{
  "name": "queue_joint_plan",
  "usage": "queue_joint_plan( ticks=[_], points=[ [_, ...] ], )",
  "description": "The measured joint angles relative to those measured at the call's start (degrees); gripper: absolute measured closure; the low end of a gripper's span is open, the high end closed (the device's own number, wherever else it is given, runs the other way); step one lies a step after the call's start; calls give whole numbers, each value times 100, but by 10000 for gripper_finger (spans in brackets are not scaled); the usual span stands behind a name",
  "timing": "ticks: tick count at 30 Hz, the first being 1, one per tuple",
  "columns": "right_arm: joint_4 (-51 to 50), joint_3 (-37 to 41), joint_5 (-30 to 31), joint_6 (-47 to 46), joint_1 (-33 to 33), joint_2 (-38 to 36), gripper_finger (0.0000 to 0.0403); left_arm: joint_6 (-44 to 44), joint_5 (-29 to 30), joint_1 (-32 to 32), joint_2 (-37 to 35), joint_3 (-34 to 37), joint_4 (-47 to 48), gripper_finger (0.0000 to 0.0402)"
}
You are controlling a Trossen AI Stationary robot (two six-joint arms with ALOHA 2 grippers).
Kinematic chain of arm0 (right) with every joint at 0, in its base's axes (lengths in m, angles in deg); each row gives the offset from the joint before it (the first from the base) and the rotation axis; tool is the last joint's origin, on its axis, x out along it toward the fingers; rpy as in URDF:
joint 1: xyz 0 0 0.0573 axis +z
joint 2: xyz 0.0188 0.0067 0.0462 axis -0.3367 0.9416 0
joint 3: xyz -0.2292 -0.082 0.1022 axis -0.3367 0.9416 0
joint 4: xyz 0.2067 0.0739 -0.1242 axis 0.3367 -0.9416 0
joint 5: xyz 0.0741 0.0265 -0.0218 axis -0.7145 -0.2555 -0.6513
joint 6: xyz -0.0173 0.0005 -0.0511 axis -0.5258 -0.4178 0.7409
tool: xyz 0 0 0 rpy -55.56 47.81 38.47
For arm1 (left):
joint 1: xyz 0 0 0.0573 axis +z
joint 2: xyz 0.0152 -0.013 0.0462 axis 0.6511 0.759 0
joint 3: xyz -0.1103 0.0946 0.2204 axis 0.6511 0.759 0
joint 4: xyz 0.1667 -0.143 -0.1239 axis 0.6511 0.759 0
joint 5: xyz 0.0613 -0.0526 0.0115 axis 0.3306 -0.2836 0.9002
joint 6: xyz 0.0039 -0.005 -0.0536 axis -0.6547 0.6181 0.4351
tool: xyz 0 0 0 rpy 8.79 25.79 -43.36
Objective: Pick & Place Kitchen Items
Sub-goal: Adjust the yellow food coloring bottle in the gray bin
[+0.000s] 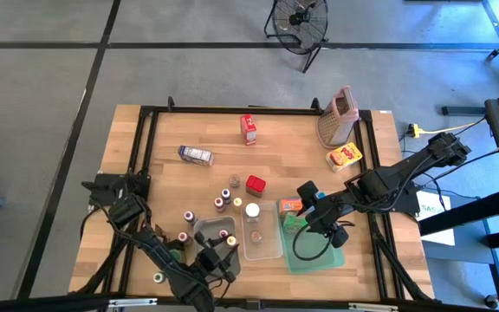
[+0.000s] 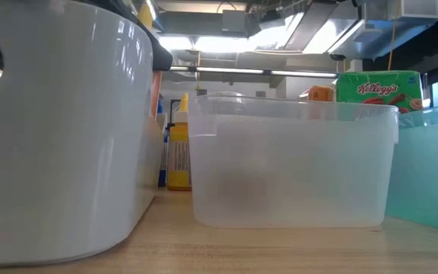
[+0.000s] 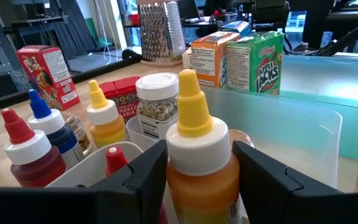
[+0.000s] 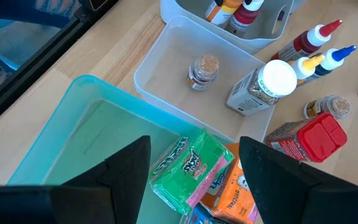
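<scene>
Wooden table (image 1: 189,130): a black frame runs round it; both arms reach in from opposite sides.
Left gripper (image 3: 197,180): fingers (image 3: 145,180) closed against the sides of one yellow-capped squeeze bottle (image 3: 197,149) — amber contents, held upright over the white bin (image 1: 215,232).
White bin, contents: one red-capped bottle (image 3: 114,160) shows inside from the left wrist view; the right wrist view shows at least two bottle tops there, exact count unclear.
Right gripper (image 4: 194,168): jaws wide apart with nothing between them, hovering above the green tray (image 4: 86,143).
Green tray, contents: one green Apple Jacks carton (image 4: 188,163) lying at the tray's corner, one orange carton (image 4: 235,186) just beside it.
Clear tub (image 4: 173,68): between bin and tray; one small cork-topped spice jar (image 4: 202,71) and one white-lidded seasoning jar stand in it.
Beside the tub: one red-lidded jar (image 4: 309,134); three squeeze bottles — red cap (image 4: 316,37), yellow cap (image 4: 309,62), blue cap (image 4: 337,56).
Far half of table: one red carton (image 1: 249,128), one blue-and-white carton (image 1: 196,155) on its side, one yellow carton (image 1: 344,157).
Metal grater (image 1: 338,117): one, pink-topped, at the far right corner.
</scene>
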Motion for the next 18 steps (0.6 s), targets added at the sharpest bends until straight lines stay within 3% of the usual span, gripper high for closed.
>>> queue_joint_plan(
  ticks=[18],
  points=[
    [0, 0, -1, 4, 0, 0, 155, -39, -74, -145, 4, -83, 127, 230]
  ],
)
